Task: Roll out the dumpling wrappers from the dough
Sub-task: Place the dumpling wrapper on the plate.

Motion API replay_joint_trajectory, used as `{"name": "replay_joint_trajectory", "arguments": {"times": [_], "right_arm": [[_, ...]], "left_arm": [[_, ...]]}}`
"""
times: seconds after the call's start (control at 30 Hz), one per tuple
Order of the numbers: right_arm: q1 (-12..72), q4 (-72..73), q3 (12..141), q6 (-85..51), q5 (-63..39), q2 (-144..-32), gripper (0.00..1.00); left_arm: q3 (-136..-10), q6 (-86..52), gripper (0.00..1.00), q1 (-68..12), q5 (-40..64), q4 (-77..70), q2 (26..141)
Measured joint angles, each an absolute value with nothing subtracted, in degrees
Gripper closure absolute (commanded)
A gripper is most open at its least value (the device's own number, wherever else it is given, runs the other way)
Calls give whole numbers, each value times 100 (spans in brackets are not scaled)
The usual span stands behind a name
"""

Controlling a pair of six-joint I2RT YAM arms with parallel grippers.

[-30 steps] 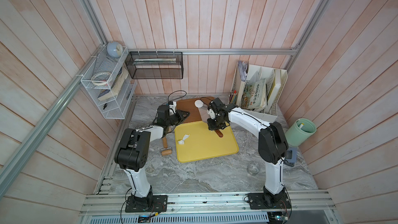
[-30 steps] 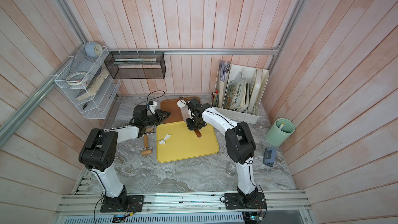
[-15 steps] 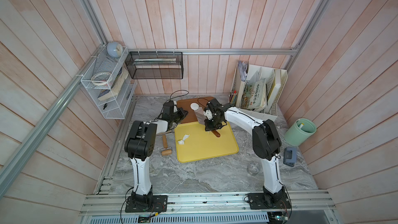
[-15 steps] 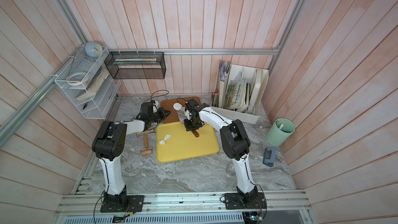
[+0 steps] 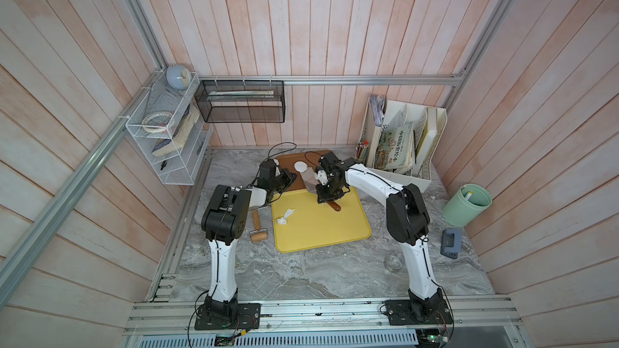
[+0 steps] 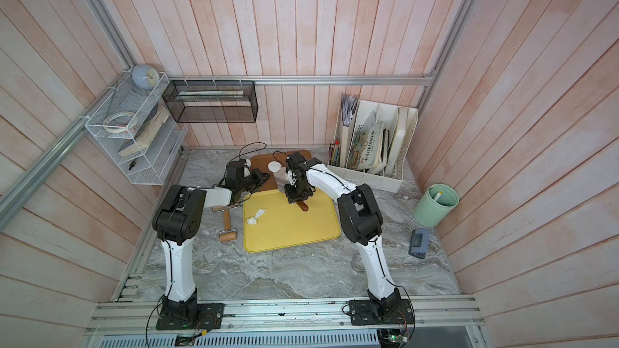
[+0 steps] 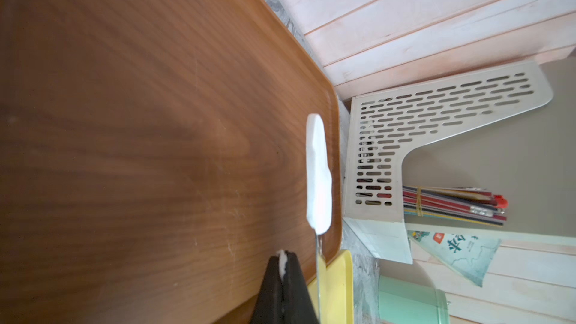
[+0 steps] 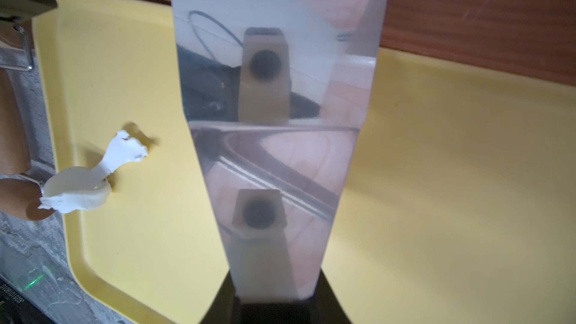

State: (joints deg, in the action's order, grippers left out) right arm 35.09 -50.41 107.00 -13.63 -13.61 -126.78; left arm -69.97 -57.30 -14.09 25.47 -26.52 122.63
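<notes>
Two trays lie on the tabletop (image 5: 301, 279). The dumpling wrapper (image 5: 300, 166) is held up over the brown tray (image 7: 124, 120) on the tip of the spatula (image 5: 310, 180), and a ragged dough lump (image 5: 284, 217) sits on the yellow tray (image 5: 321, 232). A book (image 5: 395, 145) shows Chinese characters too small for me to read. The right hand (image 5: 326, 196) clamps the spatula's handle. The left hand (image 7: 283, 264), just beside the wrapper, is pinched together with a white fleck at its tips. A second ago its jaws stood slightly apart.

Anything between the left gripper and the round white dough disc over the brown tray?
Nothing visible: only bare brown tray lies between the left gripper and the round white dough disc; the metal scraper blade holds it up.
</notes>
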Motion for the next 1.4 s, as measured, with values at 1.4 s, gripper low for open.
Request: {"name": "replay_joint_trajectory", "arguments": {"times": [1.4], "right_arm": [[3601, -5959, 11238, -1260, -735, -12785, 100]], "left_arm": [[-7006, -6541, 100, -1308, 2851, -3730, 12691]]}}
